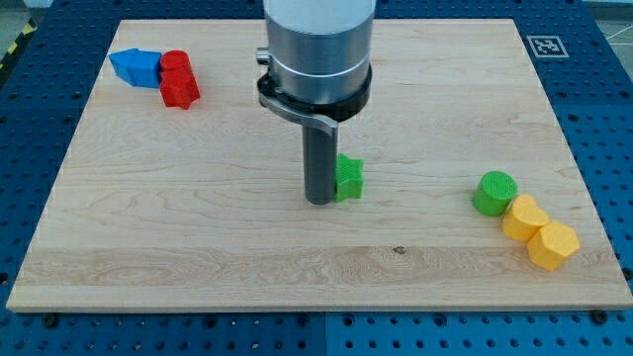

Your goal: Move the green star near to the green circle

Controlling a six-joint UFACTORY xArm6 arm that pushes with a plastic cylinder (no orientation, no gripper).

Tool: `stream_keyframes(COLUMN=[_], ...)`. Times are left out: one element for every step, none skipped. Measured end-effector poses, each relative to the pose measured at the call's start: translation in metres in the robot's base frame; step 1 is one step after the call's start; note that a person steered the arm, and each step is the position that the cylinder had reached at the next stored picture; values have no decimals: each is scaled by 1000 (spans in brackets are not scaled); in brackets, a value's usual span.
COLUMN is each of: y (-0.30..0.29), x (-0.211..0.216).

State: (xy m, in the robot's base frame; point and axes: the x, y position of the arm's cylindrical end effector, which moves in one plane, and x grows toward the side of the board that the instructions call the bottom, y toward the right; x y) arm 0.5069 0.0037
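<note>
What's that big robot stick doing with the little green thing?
My tip is pressed against the view's left side of the green star, near the board's middle. The green circle sits off to the view's right, beside two yellow blocks. The star is not yet near it. Two blue blocks and two red blocks sit at the top left.

The rod [319, 163] hides the left part of the green star [349, 178], and the arm's upper housing [316, 40] is cut off at the view's top.

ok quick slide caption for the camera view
My tip touches the green star block from the view's left; green circle block waits right.
</note>
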Motion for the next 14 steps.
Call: stream_keyframes(y=[19, 36, 20, -12, -19, 5, 11, 12, 39, 68, 73, 73, 81, 105], x=[0, 0, 1, 1, -13, -30, -30, -28, -28, -28, -28, -27, -27, -27])
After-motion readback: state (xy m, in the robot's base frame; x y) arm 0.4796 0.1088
